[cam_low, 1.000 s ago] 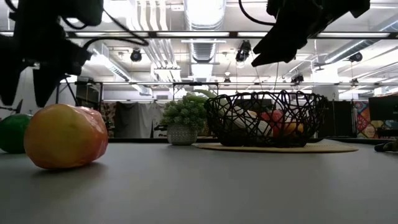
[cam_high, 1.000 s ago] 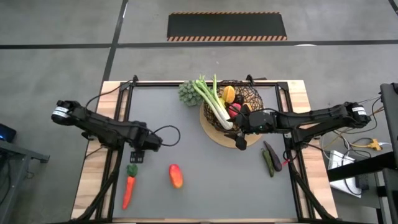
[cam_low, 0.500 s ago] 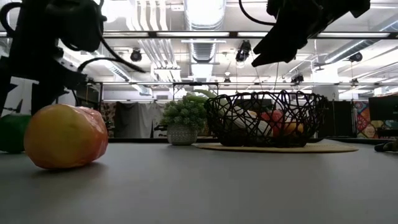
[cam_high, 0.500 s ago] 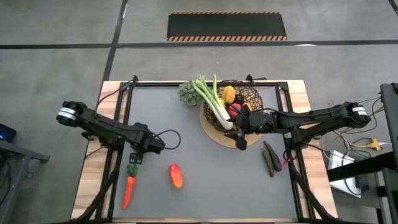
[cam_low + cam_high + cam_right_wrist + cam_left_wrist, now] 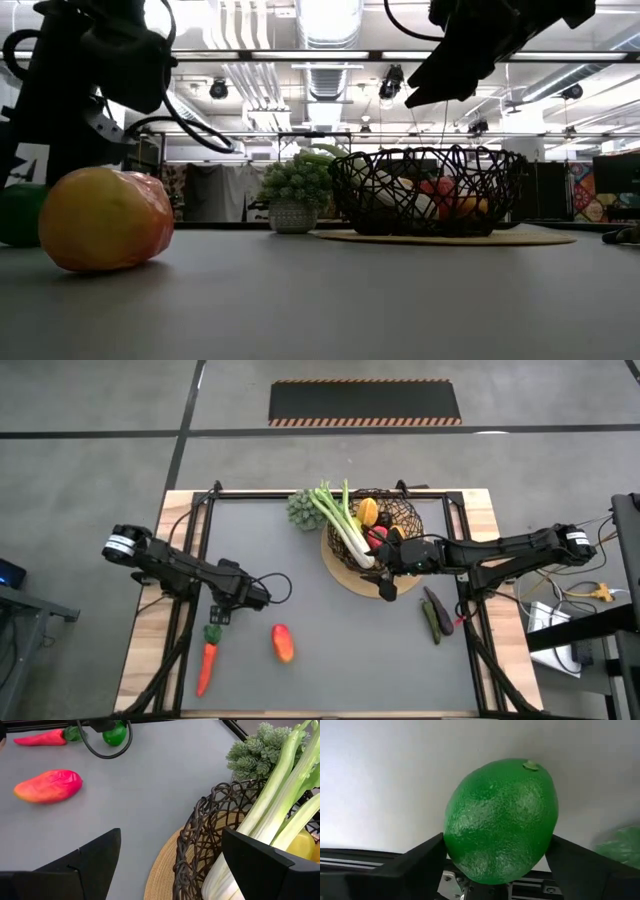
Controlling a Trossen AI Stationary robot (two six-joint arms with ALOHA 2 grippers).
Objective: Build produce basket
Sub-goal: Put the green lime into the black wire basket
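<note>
L gripper (image 5: pixel 217 616) has slid toward the green lime (image 5: pixel 500 820), fingers spread either side of it; carrot (image 5: pixel 206 666) just beside. R gripper (image 5: pixel 385 578) open over basket (image 5: pixel 400 512) rim.

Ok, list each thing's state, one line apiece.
Left gripper: open, straddling the lime on the table.
Right gripper: open, empty, beside the basket.
Basket: upright on mat, holding leek.
Carrot, mango, eggplant: lying on table.
</note>
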